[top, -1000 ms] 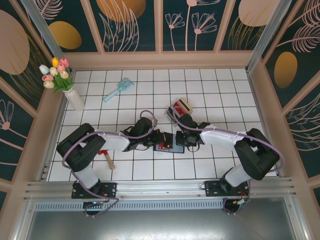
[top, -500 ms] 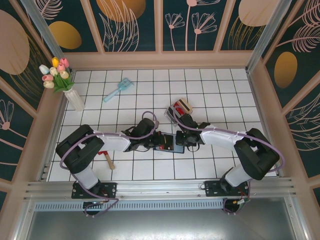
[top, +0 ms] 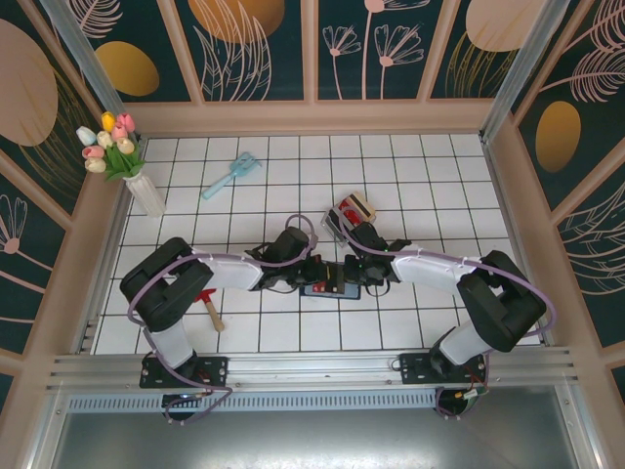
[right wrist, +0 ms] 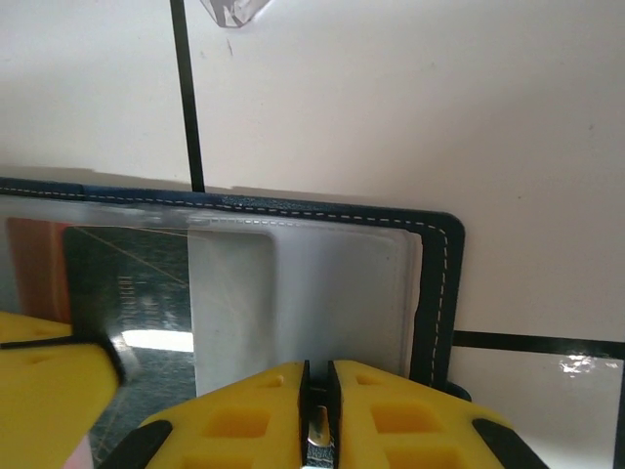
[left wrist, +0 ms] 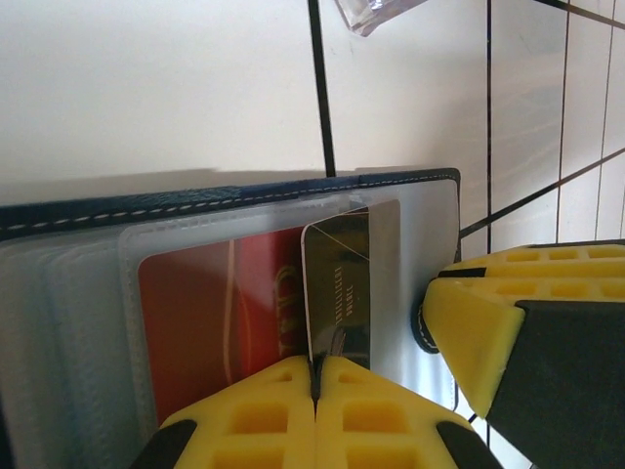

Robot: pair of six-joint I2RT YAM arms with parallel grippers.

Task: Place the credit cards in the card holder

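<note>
The navy card holder (left wrist: 195,202) lies open on the white tiles, its clear sleeves facing up. A red credit card (left wrist: 215,313) sits inside one sleeve. My left gripper (left wrist: 317,369) is shut on the near edge of a dark gold-tinted card (left wrist: 337,283), which lies partly inside the sleeve beside the red one. My right gripper (right wrist: 317,376) is slightly open at the near edge of the clear sleeve (right wrist: 293,293) at the holder's stitched end (right wrist: 439,293). In the top view both grippers meet over the card holder (top: 330,291).
A small clear rack (top: 337,223) with a red and a tan card (top: 354,207) stands just behind the holder. A blue brush (top: 232,176) lies at the back left and a vase of flowers (top: 146,195) at the left wall. A small red-headed hammer (top: 208,305) lies at front left.
My left gripper has moved right toward the right gripper, carrying the dark card further over the holder. The right arm has barely moved.
</note>
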